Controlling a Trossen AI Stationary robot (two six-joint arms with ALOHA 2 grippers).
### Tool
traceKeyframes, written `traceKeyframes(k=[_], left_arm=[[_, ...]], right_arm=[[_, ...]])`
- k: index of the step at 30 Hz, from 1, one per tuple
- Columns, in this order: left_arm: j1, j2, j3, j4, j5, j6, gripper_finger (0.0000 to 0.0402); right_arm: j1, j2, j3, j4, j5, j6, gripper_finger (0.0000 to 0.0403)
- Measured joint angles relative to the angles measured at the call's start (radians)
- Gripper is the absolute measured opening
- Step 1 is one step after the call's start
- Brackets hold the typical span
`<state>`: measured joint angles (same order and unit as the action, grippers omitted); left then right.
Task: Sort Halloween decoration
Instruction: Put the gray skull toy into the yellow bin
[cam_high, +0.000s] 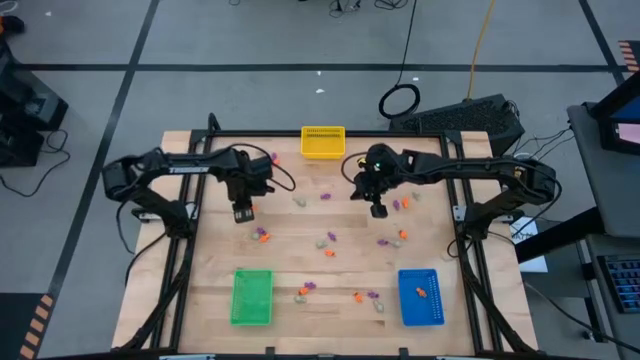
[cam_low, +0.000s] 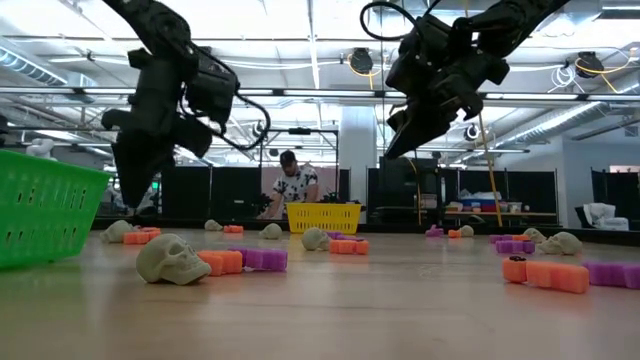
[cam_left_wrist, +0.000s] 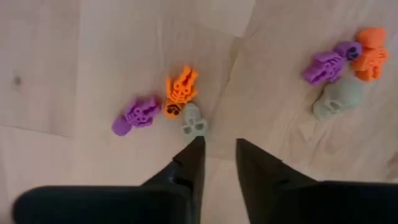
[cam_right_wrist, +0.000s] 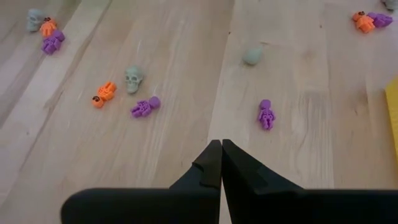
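Note:
The Halloween decoration lies scattered on the wooden table (cam_high: 300, 265): tiny orange, purple and pale grey trinkets. My left gripper (cam_left_wrist: 219, 142) hangs open above the table's left half (cam_high: 243, 213) and points down. Just beyond its fingertips lie a grey skull (cam_left_wrist: 193, 119), an orange skeleton (cam_left_wrist: 180, 90) and a purple one (cam_left_wrist: 138, 114). A second trio lies further off: purple (cam_left_wrist: 324, 65), orange (cam_left_wrist: 371, 51) and a grey skull (cam_left_wrist: 339, 99). My right gripper (cam_right_wrist: 221, 142) is shut and holds nothing. It is held slanting down over the table's far middle (cam_high: 378, 211).
A yellow bin (cam_high: 323, 141) stands at the far edge. At the near edge are a green bin (cam_high: 251, 297) on the left and a blue bin (cam_high: 420, 297) on the right, with an orange trinket (cam_high: 421, 293) in the blue one. A person (cam_low: 292, 185) works beyond the table.

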<state>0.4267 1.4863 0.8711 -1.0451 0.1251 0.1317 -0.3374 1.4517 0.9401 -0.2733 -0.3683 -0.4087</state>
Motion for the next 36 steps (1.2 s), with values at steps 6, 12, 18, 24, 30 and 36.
traceKeyframes(k=[6, 12, 18, 24, 30, 36], left_arm=[[-0.006, 0.07, 0.0, 0.009, -0.029, -0.08, 0.0156], [-0.006, 0.114, 0.0, 0.028, -0.072, -0.125, 0.0167], [-0.006, 0.134, -0.013, 0.064, -0.072, -0.118, 0.0152], [-0.006, 0.134, -0.054, 0.079, -0.066, -0.124, 0.0131], [-0.005, 0.129, -0.078, 0.104, -0.066, -0.125, 0.0108], [-0.005, 0.129, -0.079, 0.114, -0.066, -0.119, 0.0068]], right_arm=[[0.006, 0.0, 0.0, -0.001, 0.0, -0.003, 0.0], [0.006, 0.0, 0.0, -0.001, 0.001, -0.003, 0.0], [0.006, 0.0, 0.0, -0.001, 0.001, -0.003, 0.0], [0.006, 0.0, 0.0, -0.001, 0.002, -0.004, 0.0], [0.006, 0.0, 0.0, 0.0, 0.004, -0.004, 0.0], [0.006, 0.0, 0.0, 0.008, 0.005, -0.004, 0.0]])
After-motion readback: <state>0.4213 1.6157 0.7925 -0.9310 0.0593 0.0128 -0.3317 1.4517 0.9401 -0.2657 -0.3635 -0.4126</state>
